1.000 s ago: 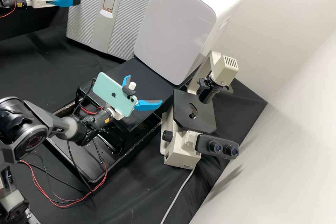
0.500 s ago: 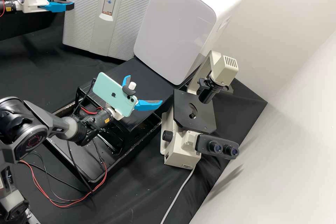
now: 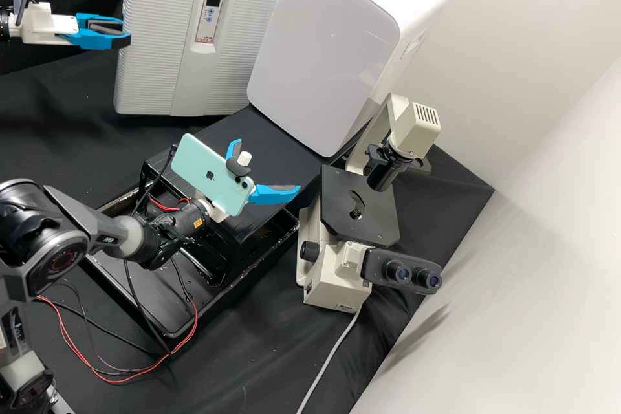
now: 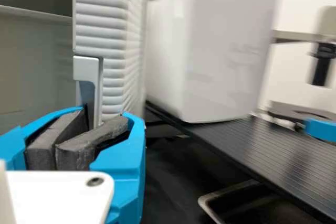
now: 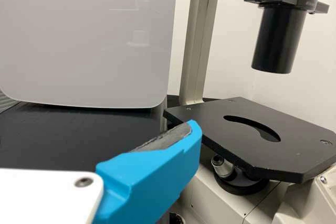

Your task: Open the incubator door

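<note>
The white ribbed incubator door (image 3: pixel 155 45) stands at the upper left in the high view, swung partly out at an angle. My left gripper (image 3: pixel 127 36) is at the door's left edge. In the left wrist view, my left gripper (image 4: pixel 94 121) is shut on the grey door handle (image 4: pixel 87 69), whose lower end sits between the dark pads. My right gripper (image 3: pixel 266 166) is open above the black platform, with nothing between its fingers. One blue finger of my right gripper (image 5: pixel 157 169) shows in the right wrist view, beside the microscope stage.
A smooth white cabinet (image 3: pixel 323 52) stands just right of the door, on a black platform (image 3: pixel 259 136). The microscope (image 3: pixel 359 207) is to the right of my right gripper. A black tray (image 3: pixel 139 310) and loose cables lie at the front left.
My left gripper has moved left and toward the bench front, and the door has swung outward with it, its lower edge now nearly level. The right arm has kept still.
</note>
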Motion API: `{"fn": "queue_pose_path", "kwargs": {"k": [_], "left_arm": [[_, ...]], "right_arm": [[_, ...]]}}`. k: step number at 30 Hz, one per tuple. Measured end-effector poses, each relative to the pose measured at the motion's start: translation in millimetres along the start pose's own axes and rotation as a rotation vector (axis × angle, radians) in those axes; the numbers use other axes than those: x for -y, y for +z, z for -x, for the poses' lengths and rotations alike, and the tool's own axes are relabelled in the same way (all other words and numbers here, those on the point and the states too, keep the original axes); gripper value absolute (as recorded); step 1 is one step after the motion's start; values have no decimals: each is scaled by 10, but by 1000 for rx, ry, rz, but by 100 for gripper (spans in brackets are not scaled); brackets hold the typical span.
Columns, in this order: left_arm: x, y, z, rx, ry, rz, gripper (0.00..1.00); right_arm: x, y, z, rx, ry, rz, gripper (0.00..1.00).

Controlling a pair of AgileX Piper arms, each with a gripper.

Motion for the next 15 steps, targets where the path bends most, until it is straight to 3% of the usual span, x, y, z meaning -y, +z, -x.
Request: {"fn": "queue_pose_path", "kwargs": {"k": [6, 15], "left_arm": [[24, 319, 37, 136, -25, -32, 0], [18, 559, 194, 188, -30, 6, 0]], "right_arm": [[0, 0, 0, 0, 0, 0, 100], [0, 0, 0, 0, 0, 0, 100]]}}
